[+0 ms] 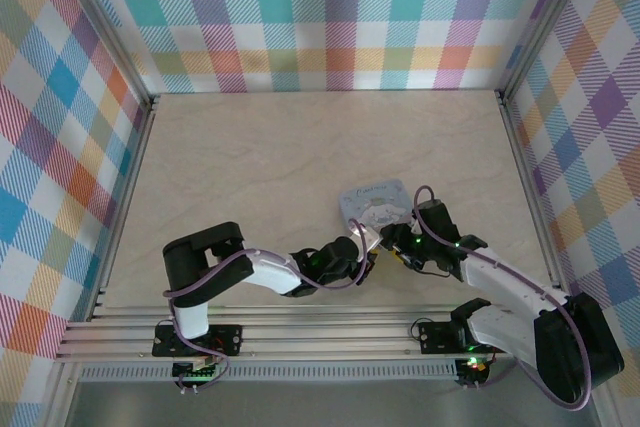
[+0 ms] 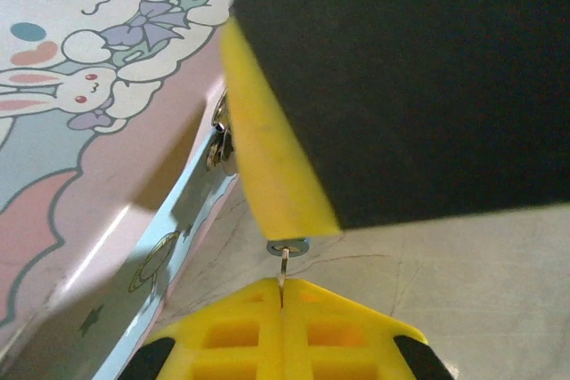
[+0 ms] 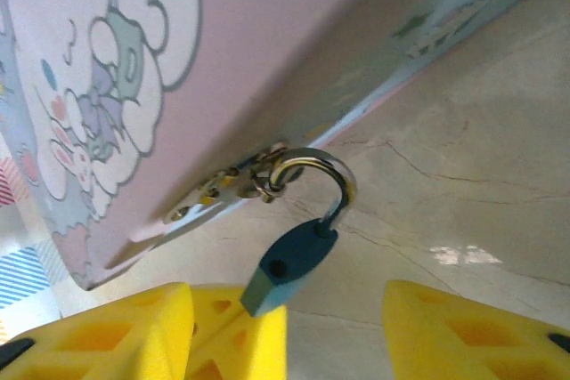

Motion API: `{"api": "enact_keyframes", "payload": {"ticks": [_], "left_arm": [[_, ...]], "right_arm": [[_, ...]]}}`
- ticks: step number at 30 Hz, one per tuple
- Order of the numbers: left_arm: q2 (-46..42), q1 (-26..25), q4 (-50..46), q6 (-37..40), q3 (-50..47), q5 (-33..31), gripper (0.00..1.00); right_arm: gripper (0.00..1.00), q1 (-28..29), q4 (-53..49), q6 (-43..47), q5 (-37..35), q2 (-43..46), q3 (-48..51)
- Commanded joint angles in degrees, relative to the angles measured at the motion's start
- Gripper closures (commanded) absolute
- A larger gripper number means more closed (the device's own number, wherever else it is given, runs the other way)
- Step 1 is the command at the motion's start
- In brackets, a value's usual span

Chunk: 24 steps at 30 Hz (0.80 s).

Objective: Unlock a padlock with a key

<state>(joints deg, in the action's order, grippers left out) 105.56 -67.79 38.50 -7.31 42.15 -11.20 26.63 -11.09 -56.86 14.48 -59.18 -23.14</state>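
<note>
The padlock (image 3: pixel 292 257) is a small dark blue body hanging by its silver shackle (image 3: pixel 328 175) from the hasp of the pale tin box (image 3: pixel 223 51). Only one shackle leg enters the body, and a bare hole shows on the body's top. My left gripper (image 2: pixel 283 302) is shut on the thin metallic key (image 2: pixel 283 273), whose tip sits in the padlock's round keyhole (image 2: pixel 288 246). My right gripper (image 3: pixel 285 300) is open, its fingers (image 3: pixel 463 331) on either side of the padlock's lower end. In the top view both grippers (image 1: pixel 368 247) (image 1: pixel 393 244) meet at the tin's near edge.
The cartoon-printed tin box (image 1: pixel 375 205) lies on the beige table (image 1: pixel 270 157) just beyond both grippers. The right gripper's yellow finger (image 2: pixel 267 157) and black body (image 2: pixel 410 77) loom close over the left fingers. Checked walls (image 1: pixel 330 17) enclose the table.
</note>
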Motion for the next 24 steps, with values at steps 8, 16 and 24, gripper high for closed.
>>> {"api": "enact_keyframes", "payload": {"ticks": [8,16,24], "left_arm": [[1.3,-2.6,4.0,0.1,-0.4,-4.6,1.00],[1.1,-4.3,5.3,0.8,-1.0,-7.1,1.00],[1.4,-5.4,5.5,1.3,-0.8,-8.9,1.00]], "right_arm": [[0.50,0.1,-0.8,-0.8,-1.2,-1.7,-1.4],[0.56,0.2,0.7,-1.4,-1.1,-3.8,-1.4],[0.82,0.1,-0.1,-0.4,-1.8,-4.2,-2.2]]}}
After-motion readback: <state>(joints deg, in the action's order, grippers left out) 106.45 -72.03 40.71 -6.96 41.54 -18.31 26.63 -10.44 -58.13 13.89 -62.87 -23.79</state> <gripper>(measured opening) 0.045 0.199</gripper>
